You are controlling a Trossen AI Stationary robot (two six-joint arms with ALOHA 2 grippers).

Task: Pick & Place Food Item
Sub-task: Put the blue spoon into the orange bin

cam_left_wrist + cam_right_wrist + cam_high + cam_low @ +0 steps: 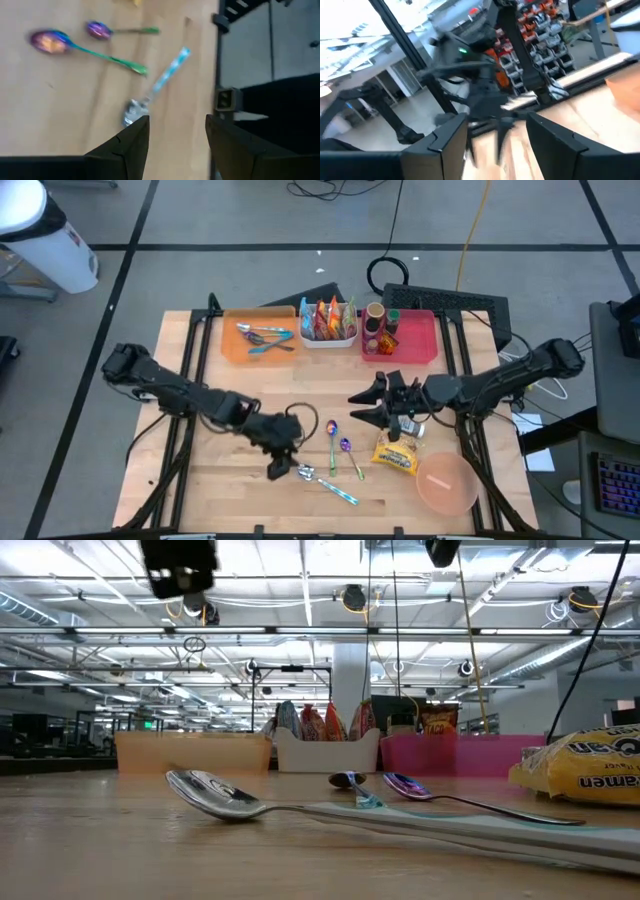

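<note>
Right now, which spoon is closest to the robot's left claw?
The silver spoon with the light blue handle, nearest to the left gripper. The two shiny purple spoons have green handles and lie farther off.

1. Wooden table (200, 490), seen from above; both dark arms reach inward.
2. Left gripper (281, 464) well above the front-centre boards, nearest to the bowl of a blue-handled spoon (328, 484).
3. Right gripper (368, 406) right of centre, fingers spread, nothing held.
4. Yellow noodle packet (395, 454) lies just beneath the right arm's wrist; pink bowl (446, 483) touches its far side.
5. Two green-handled spoons (340, 450) between the grippers.
6. Back edge: orange tray (232, 346) with cutlery, white basket (328, 337) of packets, pink tray (418, 338) with jars.
</note>
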